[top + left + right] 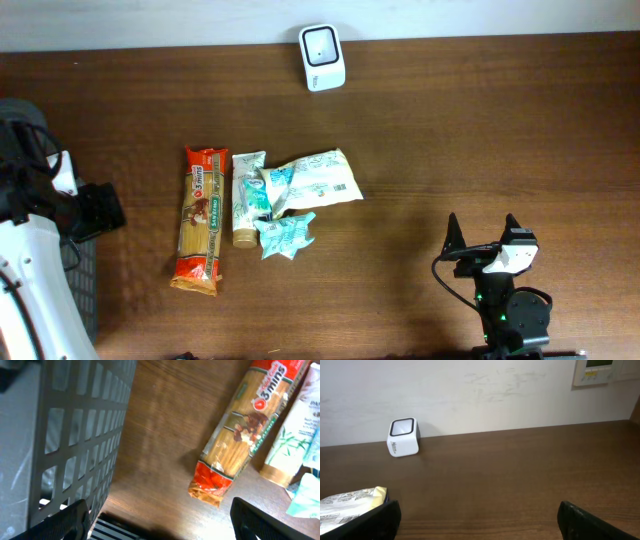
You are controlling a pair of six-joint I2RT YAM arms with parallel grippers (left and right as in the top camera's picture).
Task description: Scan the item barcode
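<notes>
Several packaged items lie together left of the table's middle: a long red-and-yellow pasta pack [202, 220] [240, 435], a white tube [245, 198] [292, 435], a white printed pouch [315, 180] [350, 505] and a small teal packet [286, 235] [305, 495]. The white barcode scanner [322, 57] [403, 437] stands at the table's far edge. My left gripper [160, 522] is open and empty, high over bare wood left of the pasta pack. My right gripper [482, 232] [480, 520] is open and empty at the front right, pointing toward the far edge.
A grey mesh basket [75, 435] [85, 270] stands at the left edge, right beside my left gripper. A pale wall [480, 390] rises behind the scanner. Bare wooden tabletop [480, 130] lies between the items and my right arm.
</notes>
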